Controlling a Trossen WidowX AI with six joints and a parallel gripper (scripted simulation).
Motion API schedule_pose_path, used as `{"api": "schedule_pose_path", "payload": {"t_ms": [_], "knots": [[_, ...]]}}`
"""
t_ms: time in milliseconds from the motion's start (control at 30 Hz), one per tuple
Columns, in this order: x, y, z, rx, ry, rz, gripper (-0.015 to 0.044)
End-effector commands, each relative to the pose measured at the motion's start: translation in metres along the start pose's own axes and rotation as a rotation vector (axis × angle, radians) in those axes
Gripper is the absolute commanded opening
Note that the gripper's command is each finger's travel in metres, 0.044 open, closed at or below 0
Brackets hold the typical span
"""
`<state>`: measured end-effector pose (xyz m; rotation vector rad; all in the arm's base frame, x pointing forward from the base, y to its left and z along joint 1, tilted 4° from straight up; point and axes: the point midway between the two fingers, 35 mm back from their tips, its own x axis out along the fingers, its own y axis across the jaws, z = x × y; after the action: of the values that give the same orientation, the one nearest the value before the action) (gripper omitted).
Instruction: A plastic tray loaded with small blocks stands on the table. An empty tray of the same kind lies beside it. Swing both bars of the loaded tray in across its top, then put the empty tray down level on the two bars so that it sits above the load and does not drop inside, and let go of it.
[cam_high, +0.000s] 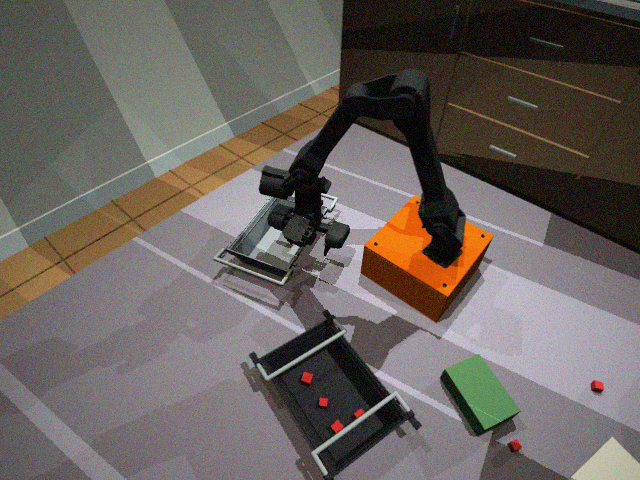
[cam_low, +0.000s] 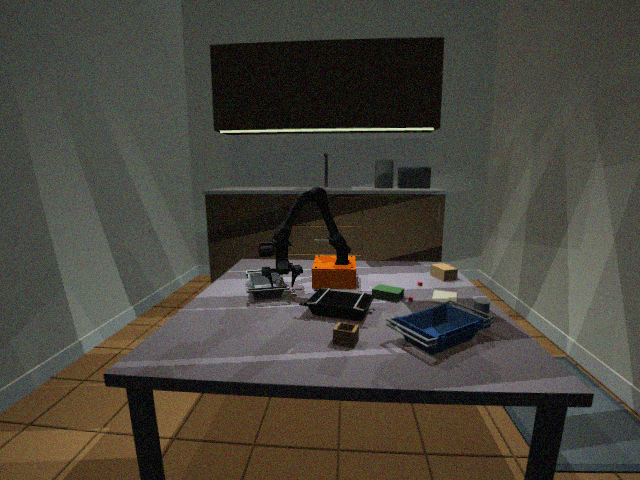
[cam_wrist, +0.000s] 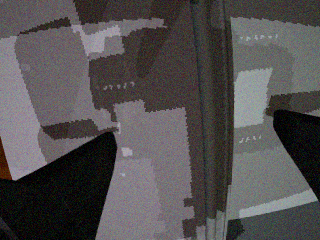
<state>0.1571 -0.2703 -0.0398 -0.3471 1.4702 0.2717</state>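
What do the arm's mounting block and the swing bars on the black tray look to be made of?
Mounting block: probably painted metal or plastic, evenly orange with small dark screw-like dots.
Bars: smooth, pale grey, round like rod; metal or plastic, unclear.

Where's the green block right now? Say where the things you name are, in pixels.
In the top view, the green block (cam_high: 480, 393) (cam_low: 387, 292) lies right of the black tray (cam_high: 289, 345) (cam_low: 338, 313), with a loose red cube (cam_high: 514, 445) (cam_low: 410, 299) close by.

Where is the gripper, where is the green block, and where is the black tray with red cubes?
gripper (cam_low: 282, 283): exterior view, between its fingertips
green block (cam_high: 480, 391): top view, its upper face
black tray (cam_high: 362, 365): top view, its long side wall
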Motion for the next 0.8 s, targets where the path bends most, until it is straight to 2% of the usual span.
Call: {"api": "schedule_pose_path", "payload": {"t_ms": [0,433,767], "knots": [[0.0021,0.0011,0.0003,0.004,-0.002,0.005,0.0411],[0.0021,0.0011,0.0003,0.004,-0.002,0.005,0.0220],[0.0021,0.0011,0.0003,0.004,-0.002,0.005,0.0153]]}}
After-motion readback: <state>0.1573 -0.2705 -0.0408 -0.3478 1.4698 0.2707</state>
